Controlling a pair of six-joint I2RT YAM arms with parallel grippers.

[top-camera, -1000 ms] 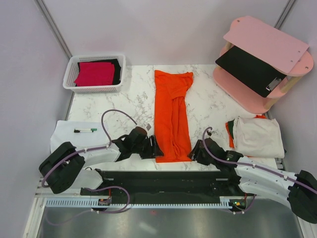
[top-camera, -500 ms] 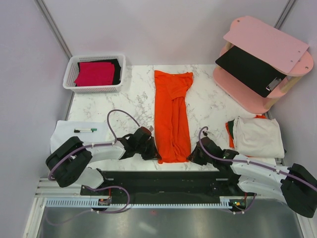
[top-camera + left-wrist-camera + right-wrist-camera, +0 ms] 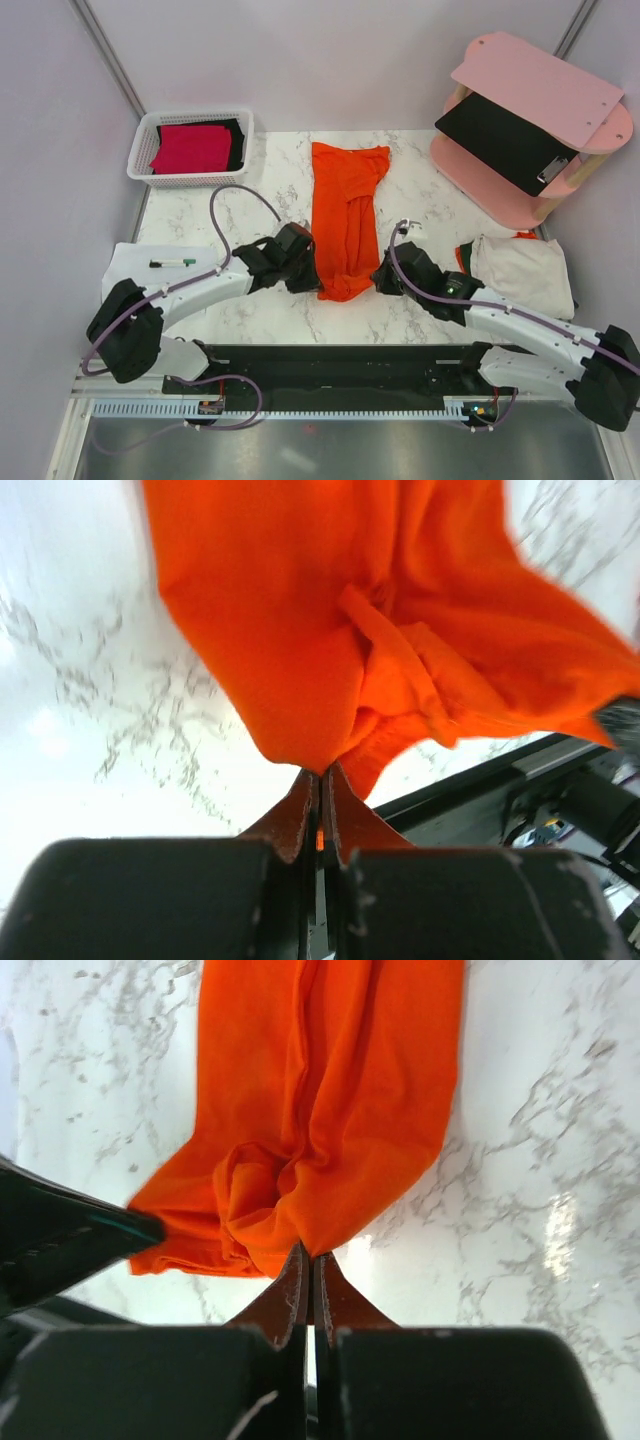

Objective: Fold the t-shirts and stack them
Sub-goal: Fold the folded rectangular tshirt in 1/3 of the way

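Orange t-shirt (image 3: 346, 215) corners inside both fingers (image 3: 290, 825)

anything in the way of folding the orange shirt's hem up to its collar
Nothing visible. The left pincer and right pincer grip the near hem of the orange t-shirt; only its own cloth lies ahead. The basket sits off left.

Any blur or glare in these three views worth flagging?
Top external: sharp, evenly lit. Left wrist: orange t-shirt smeared toward its right edge, marble table washed out. Right wrist: cloth crisp, a glare streak on the table at right.
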